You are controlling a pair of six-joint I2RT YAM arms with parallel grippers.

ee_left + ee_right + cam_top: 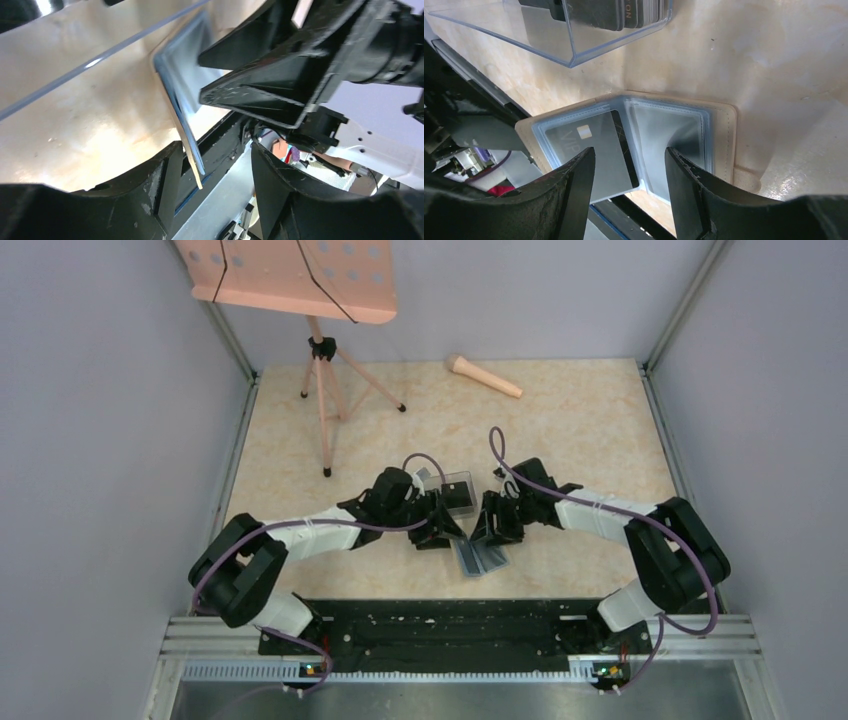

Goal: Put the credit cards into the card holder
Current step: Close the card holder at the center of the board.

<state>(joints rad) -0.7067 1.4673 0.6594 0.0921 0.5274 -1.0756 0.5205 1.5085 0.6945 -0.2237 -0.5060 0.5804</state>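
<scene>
The card holder (482,558) lies open near the table's front edge, with a tan rim (724,135) and a light blue inside. A dark grey credit card (596,137) with a chip and "VIP" sits in its left pocket. My right gripper (629,152) is open just above the holder and holds nothing. My left gripper (214,150) is open; the holder's edge (185,115) shows edge-on close to its left finger. In the top view both grippers (445,528) (495,530) meet just behind the holder.
A clear plastic box (458,493) with several dark cards (624,12) stands just behind the grippers. A pink music stand (290,275) on a tripod stands at the back left. A peach microphone (484,376) lies at the back. The black base rail (440,625) runs along the front.
</scene>
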